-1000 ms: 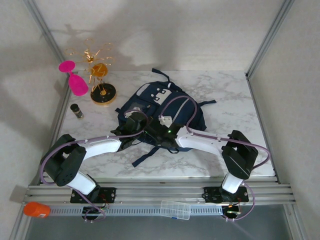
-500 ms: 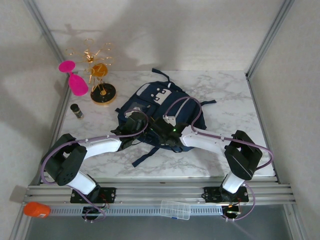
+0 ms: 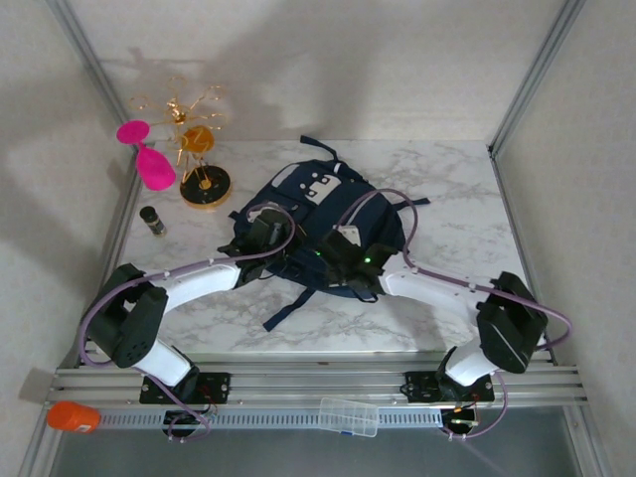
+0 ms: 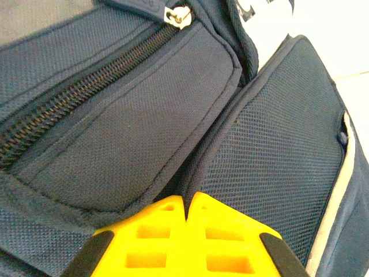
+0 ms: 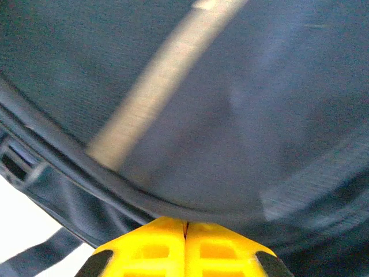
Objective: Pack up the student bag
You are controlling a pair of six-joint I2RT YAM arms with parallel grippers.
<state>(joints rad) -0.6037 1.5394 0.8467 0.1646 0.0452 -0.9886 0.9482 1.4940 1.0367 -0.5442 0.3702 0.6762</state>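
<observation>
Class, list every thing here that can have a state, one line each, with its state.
student bag, lying front up on the table
zip, closed along its visible stretch
left gripper, shut against the bag's fabric
right gripper, shut at the bag's edge
small dark bottle, upright

— What did the bag [image 3: 333, 214] look like?

— It was a big backpack of navy blue fabric, with a white patch [image 3: 318, 185] near its top end and thin pale stripes.

— And where did it lie?

— It lay flat on the marble table [image 3: 457, 199], about in the middle, with the top end toward the far edge. One dark strap [image 3: 286, 308] trailed from its lower end toward the near edge.

— Was it open?

— From close, the long dark zipper [image 4: 81, 92] on the front pocket looked closed, with its metal pull [image 4: 176, 15] at the end. Just beside this pocket was a mesh pocket [image 4: 277, 167].
</observation>
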